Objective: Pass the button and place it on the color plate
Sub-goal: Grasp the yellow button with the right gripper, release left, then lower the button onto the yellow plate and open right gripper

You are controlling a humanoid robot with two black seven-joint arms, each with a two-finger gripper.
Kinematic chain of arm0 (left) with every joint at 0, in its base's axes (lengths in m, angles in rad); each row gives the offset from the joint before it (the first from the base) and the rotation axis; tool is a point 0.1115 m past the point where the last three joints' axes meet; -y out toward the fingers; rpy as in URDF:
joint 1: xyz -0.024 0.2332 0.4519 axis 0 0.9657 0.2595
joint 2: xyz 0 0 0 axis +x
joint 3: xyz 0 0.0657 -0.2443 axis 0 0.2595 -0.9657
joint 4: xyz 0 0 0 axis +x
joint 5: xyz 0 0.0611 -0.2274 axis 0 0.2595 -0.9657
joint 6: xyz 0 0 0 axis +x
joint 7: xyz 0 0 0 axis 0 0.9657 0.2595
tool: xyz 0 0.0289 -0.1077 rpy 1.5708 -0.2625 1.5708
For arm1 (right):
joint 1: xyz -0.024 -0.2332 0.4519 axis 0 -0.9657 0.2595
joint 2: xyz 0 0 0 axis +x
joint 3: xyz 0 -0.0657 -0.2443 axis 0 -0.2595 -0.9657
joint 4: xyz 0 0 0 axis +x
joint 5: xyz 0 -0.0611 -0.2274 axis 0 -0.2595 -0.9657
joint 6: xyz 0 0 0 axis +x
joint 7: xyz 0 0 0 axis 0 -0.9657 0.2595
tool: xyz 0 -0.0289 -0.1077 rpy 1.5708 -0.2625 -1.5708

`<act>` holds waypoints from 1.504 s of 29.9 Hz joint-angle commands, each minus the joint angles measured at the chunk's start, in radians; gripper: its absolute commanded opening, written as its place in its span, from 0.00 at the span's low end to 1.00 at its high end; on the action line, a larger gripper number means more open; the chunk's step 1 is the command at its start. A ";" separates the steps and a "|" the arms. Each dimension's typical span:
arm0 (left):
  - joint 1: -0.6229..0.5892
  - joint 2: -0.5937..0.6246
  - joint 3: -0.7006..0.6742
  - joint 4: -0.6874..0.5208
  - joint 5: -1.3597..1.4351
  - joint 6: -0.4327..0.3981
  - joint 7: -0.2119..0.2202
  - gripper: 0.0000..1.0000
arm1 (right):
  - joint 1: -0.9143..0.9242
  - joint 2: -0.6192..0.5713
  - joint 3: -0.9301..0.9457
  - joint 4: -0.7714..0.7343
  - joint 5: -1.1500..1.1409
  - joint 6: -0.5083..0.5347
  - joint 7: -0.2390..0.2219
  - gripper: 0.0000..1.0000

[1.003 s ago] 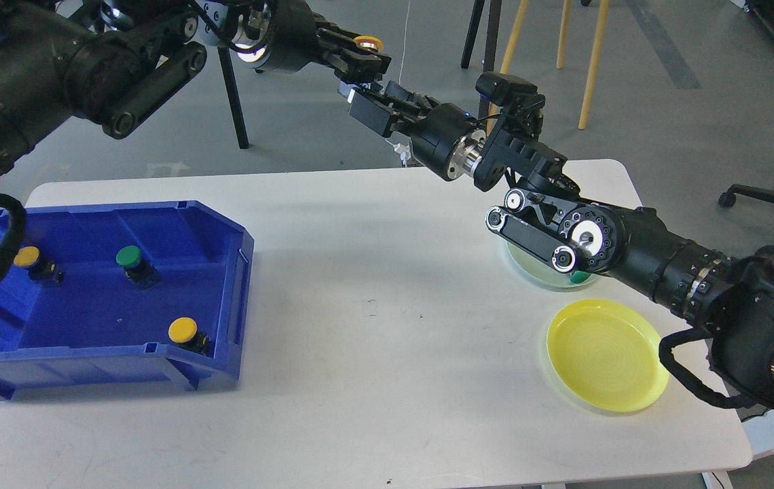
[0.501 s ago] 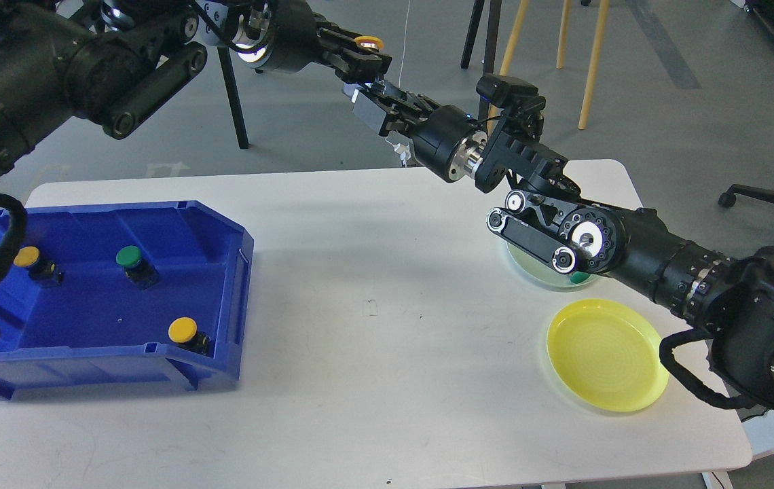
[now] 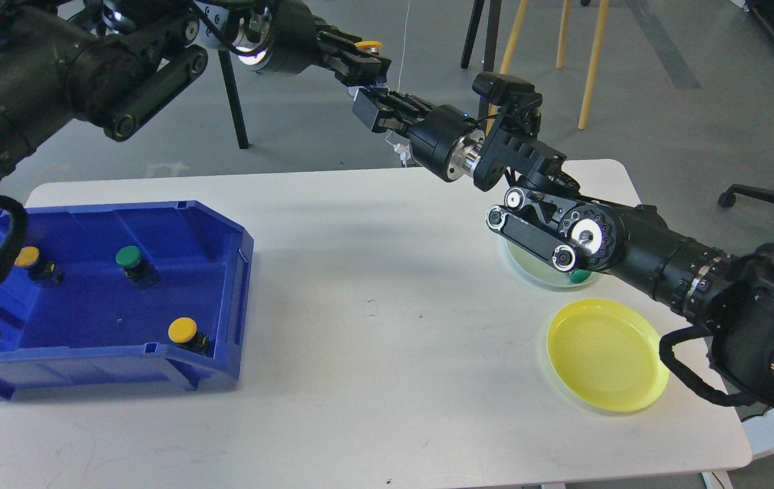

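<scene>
**Yellow button held aloft where the two grippers meet**

Above the far edge of the white surface (image 3: 373, 380), the left gripper (image 3: 360, 60) has its fingers clenched on a small yellow-capped push button (image 3: 368, 45), whose cap shows just over the fingertips. The right gripper (image 3: 372, 112) sits just below and beside the left gripper, touching or nearly touching it; its dark fingers are seen end-on, and whether they are released or closed cannot be told.

Relative to the deep blue plastic bin (image 3: 231, 299) on the surface: inside it lie a green-capped button (image 3: 129, 257) near the middle, a yellow-capped button (image 3: 182, 329) toward the near right corner, and another yellow-capped button (image 3: 26, 257) at the left. Well to the right of the bin lies a round yellow plastic plate (image 3: 607, 355), and just beyond it a pale green plate (image 3: 529, 265), mostly hidden under the right arm, with a green object (image 3: 579, 276) on it.
</scene>
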 commanded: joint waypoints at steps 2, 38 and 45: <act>-0.001 0.002 -0.004 0.001 -0.011 0.000 0.000 0.78 | -0.002 0.000 0.001 -0.001 0.002 0.017 0.001 0.12; 0.078 0.194 -0.011 -0.010 -0.104 0.000 0.000 0.99 | -0.364 -0.725 -0.094 0.499 0.034 0.406 -0.102 0.19; 0.079 0.195 -0.012 -0.009 -0.106 0.000 0.000 0.99 | -0.422 -0.880 -0.104 0.642 0.043 0.474 -0.102 0.21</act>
